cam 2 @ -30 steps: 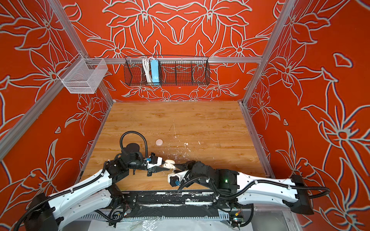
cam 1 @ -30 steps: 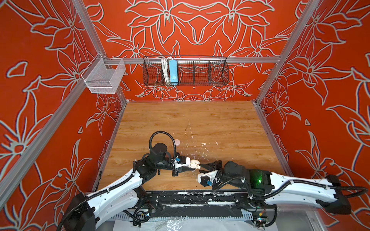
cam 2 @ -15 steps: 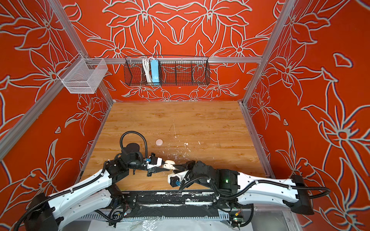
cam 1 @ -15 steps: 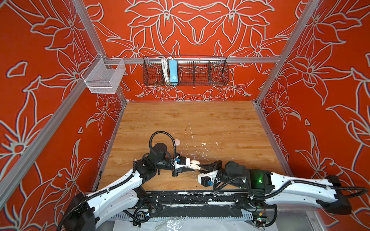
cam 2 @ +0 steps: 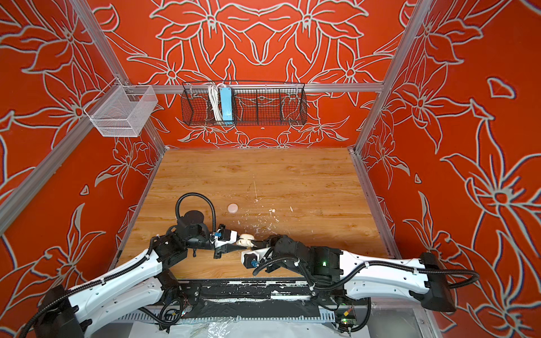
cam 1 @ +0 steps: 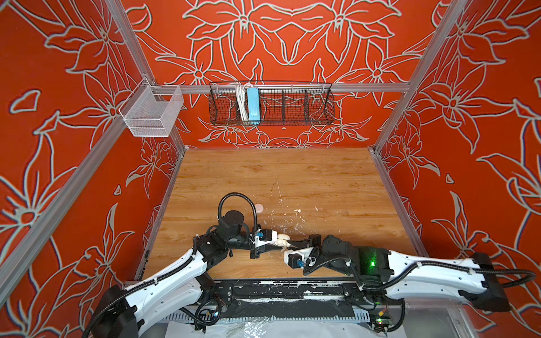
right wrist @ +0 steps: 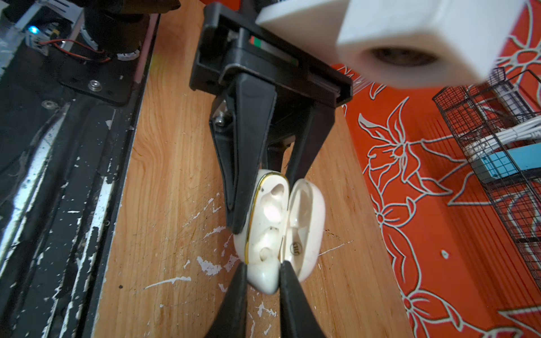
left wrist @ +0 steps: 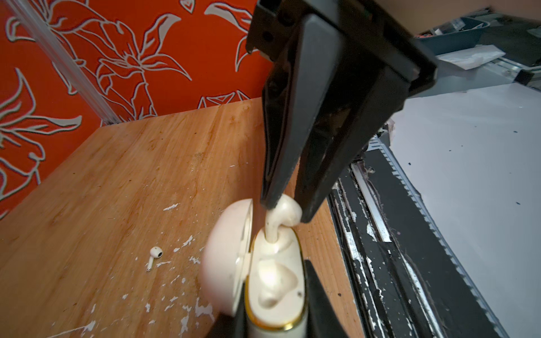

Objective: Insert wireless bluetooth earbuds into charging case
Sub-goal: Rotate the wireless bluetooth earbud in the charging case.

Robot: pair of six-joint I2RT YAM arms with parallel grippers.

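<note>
Left gripper (right wrist: 265, 204) clamped on open cream oval gold-rimmed plastic charging case (left wrist: 275, 281). Right gripper (left wrist: 287, 209) pinches small cream plastic earbud (left wrist: 272, 231), stem tip inside one case socket. Second small white plastic earbud (left wrist: 155, 254) loose on scratched wooden tabletop (left wrist: 102, 190).

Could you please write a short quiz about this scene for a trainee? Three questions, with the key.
1. True or false: the charging case in the left gripper is closed.
2. The right gripper pinches: A) an earbud; B) a cable; C) nothing.
3. How many earbuds lie loose on the table?
Key: 1 false, its lid stands open; 2 A; 3 one loose earbud.
</note>
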